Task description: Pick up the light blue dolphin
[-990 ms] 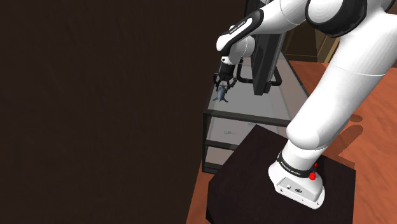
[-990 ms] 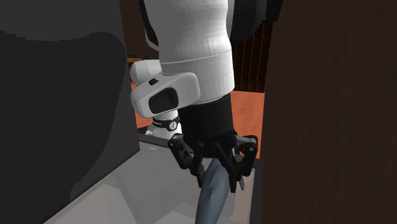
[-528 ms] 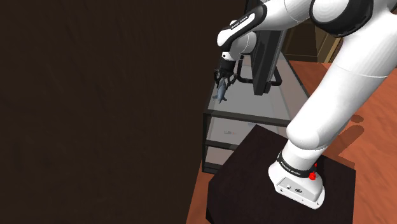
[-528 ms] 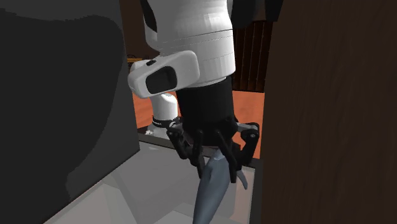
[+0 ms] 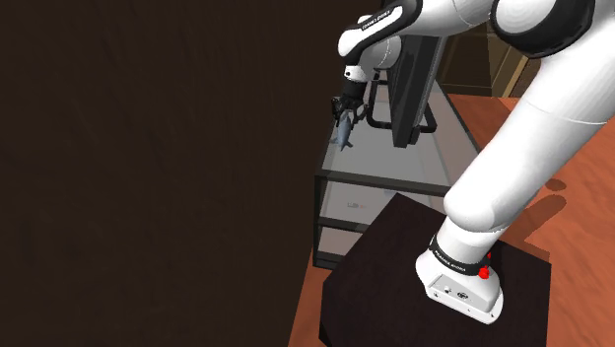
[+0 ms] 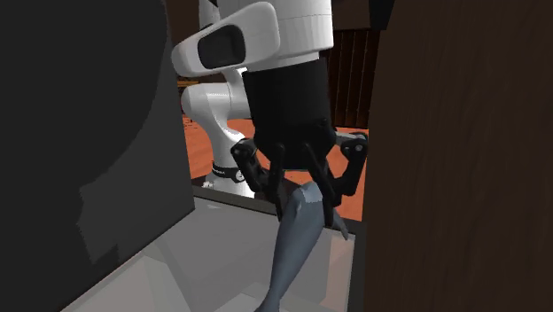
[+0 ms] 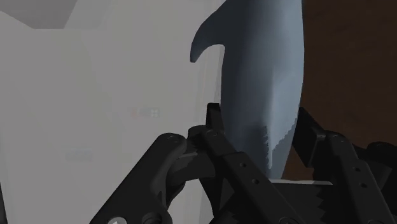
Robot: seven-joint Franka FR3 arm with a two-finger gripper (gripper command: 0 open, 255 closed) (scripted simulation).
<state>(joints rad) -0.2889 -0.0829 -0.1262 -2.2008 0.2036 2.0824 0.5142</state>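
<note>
1. Gripper point(image 6: 306, 197) pinches the dolphin point(image 6: 292, 246) by its narrow end. The grey-blue body hangs down from the jaws.
2. The dolphin is in the air over the edge of the shelf point(image 5: 404, 163) top, nearest the shoulder view's left. The dark screen point(image 5: 409, 89) is just beside it. In the shoulder view it looks off the surface. Its low end runs out of the second exterior view, so clearance can't be confirmed there.
3. Judged step: the lift, grasp already made. Best move is straight up, with no sideways drift until the low end is plainly clear of the top.
4. A long body below an end grip means swing risk. Rise slow and even, wrist angle fixed.
5. In the wrist view the fingers point(image 7: 215, 130) clasp a smooth, tapering part, so it could slide out. Hold the squeeze constant. If it creeps, set it down and regrasp nearer the middle.
6. The wall point(image 6: 461, 159) is close on one side and the screen on the other. Stay between them.
</note>
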